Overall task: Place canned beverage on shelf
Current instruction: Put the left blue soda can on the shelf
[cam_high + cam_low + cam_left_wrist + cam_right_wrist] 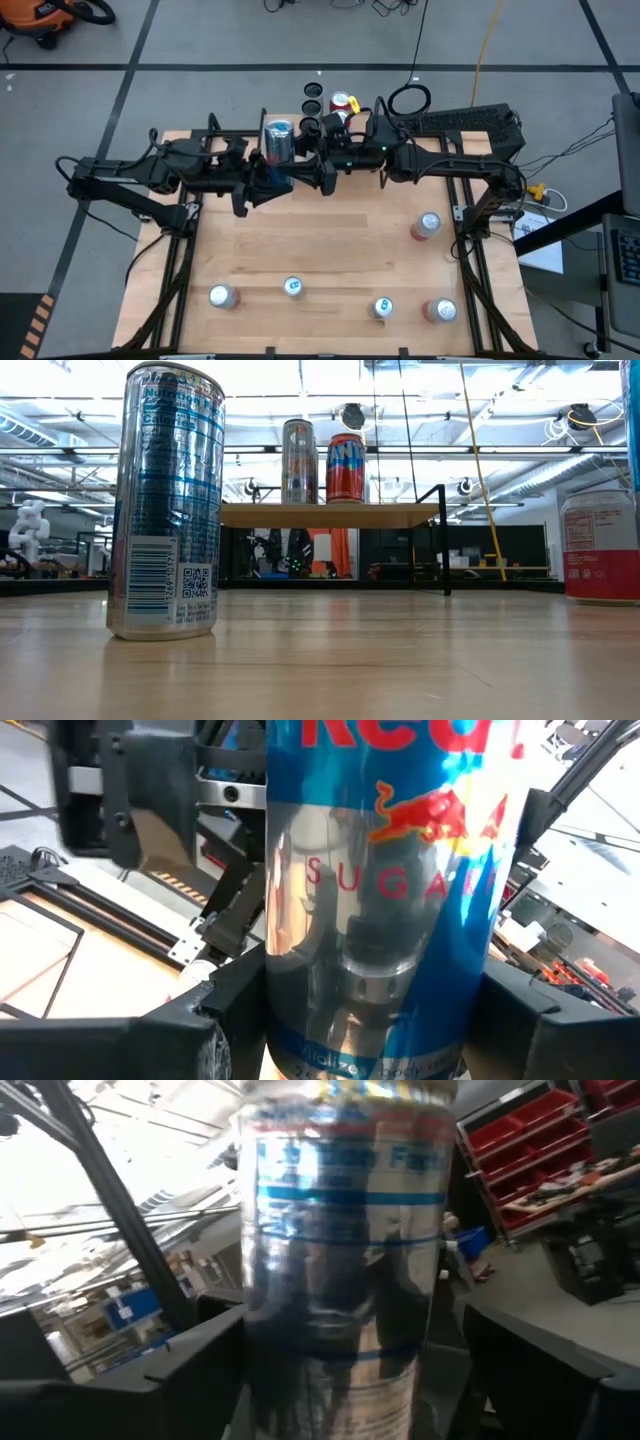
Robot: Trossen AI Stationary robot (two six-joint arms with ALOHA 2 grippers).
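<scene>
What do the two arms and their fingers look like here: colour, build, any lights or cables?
Both arms, the left arm and the right arm, are matte black, built from chunky jointed segments. The right arm shows a small green light near its wrist. Black cables lie coiled behind it. The fingers are dark, blocky and angular.

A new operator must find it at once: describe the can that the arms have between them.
Look to the far edge of the table, where both arms meet by the shelf. There a blue-and-silver can is held upright in the left gripper, with the right gripper open around it. Unlike the cans on the shelf and the cans on the tabletop, it alone sits between fingers.
</scene>
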